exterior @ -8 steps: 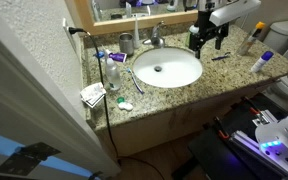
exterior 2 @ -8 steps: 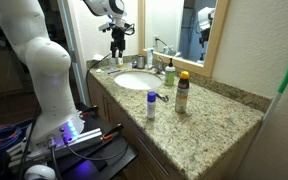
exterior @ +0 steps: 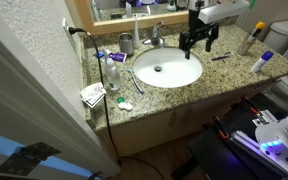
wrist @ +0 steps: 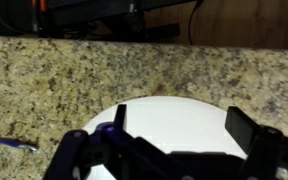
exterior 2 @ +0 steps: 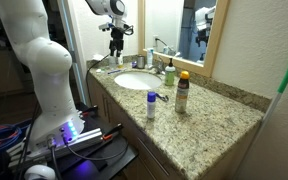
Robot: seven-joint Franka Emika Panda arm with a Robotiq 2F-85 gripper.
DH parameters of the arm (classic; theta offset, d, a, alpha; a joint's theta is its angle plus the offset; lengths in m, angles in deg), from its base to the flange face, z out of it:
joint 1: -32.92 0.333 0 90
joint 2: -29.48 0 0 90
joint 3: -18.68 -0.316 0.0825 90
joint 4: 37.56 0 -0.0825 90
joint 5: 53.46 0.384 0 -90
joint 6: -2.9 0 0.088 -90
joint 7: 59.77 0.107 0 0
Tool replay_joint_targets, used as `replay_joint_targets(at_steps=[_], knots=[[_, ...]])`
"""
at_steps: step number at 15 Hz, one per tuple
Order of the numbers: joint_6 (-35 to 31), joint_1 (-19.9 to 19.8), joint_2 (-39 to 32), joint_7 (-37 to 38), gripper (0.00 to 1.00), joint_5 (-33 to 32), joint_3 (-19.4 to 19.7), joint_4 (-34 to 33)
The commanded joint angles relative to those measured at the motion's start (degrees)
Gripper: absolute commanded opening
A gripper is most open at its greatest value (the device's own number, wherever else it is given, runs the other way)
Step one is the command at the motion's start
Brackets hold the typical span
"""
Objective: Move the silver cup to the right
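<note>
The silver cup (exterior: 126, 43) stands upright on the granite counter at the back, left of the chrome faucet (exterior: 156, 36); it also shows in an exterior view (exterior 2: 138, 62). My gripper (exterior: 198, 46) hangs over the back right rim of the white sink (exterior: 167, 68), well to the right of the cup. It also shows in an exterior view (exterior 2: 117, 48). In the wrist view the gripper (wrist: 179, 122) is open and empty, with both fingers near the rim of the sink basin (wrist: 174, 115). The cup is not in the wrist view.
A clear plastic bottle (exterior: 112, 72) and small items lie left of the sink. Bottles (exterior: 248, 40) stand on the right counter, also shown in an exterior view (exterior 2: 182, 92). A mirror (exterior 2: 179, 25) and wall back the counter. A cable (exterior: 96, 60) hangs at the left.
My gripper has moved a little to the left, from beside the sink's right rim toward the faucet. It stays open. The cup has not moved.
</note>
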Motion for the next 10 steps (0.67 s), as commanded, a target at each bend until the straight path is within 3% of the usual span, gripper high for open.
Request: replay_joint_targets(at_steps=[1,4,5,8,10], knots=[[-1.99,2.58,-9.08,8.29,1.0,5.01,0.67,-13.82],[-2.03,4.05,-13.79,14.34,1.0,9.62,1.5,-24.38],[-2.66,4.26,-9.38,11.74,1.0,6.94,1.85,-17.21],[-2.45,4.78,-10.49,12.21,1.0,7.23,2.25,-19.12],[-1.7,6.04,-16.21,18.93,1.0,3.55,2.57,-21.08]])
